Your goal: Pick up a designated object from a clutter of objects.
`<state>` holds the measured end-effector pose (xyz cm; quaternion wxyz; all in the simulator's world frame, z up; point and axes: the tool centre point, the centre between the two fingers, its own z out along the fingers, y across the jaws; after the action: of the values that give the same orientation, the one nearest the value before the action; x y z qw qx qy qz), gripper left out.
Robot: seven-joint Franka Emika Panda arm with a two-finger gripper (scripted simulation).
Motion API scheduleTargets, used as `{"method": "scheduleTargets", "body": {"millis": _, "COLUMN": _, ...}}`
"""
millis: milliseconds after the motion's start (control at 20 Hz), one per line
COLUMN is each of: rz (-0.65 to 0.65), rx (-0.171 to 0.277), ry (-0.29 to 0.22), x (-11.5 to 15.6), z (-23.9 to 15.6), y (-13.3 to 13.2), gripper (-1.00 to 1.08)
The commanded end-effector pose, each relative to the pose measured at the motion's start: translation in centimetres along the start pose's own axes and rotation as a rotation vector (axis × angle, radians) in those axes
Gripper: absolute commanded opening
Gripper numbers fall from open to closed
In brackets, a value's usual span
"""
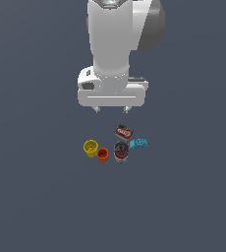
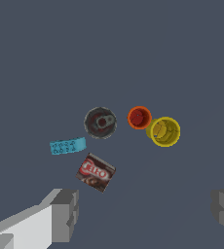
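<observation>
White and bulky, the Panda arm fills the upper part of the exterior view as we look on, its gripper hanging high above a plain grey-blue floor with the jaws spread wide and nothing between them; in the wrist view the two grey fingers stand far apart at the picture's edges. Below lies the clutter, five small items close together. Largest is the dark red-black box, nearest the gripper, then the dark can with a red band, the yellow cup and the orange cup touching it. Smallest in bulk is our target, the teal-blue block, at the group's edge on the exterior view's right, just beside the can and box. We judge that the coming move turns on this offset: the block lies down and toward the exterior view's right of the jaws, and its long axis, seen from the wrist, appears to run nearly along the line between the fingers, so we expect the wrist to need a turn before closing across its short side.
</observation>
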<state>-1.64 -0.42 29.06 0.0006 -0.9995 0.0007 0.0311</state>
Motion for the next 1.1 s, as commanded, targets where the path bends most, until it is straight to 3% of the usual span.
{"method": "scheduleTargets", "body": {"millis": 0, "rz": 0.000, "rx": 0.000, "ry": 0.000, "x": 0.0, "z": 0.0, "y": 0.0, "gripper": 1.00}}
{"method": "scheduleTargets", "body": {"millis": 600, "rz": -0.045, "rx": 0.016, "ry": 0.015, "x": 0.5, "z": -0.1, "y": -1.1, "gripper": 1.00}}
{"method": "scheduleTargets", "body": {"millis": 1050, "rz": 0.014, "rx": 0.028, "ry": 0.012, "x": 0.7, "z": 1.0, "y": -2.0, "gripper": 1.00}}
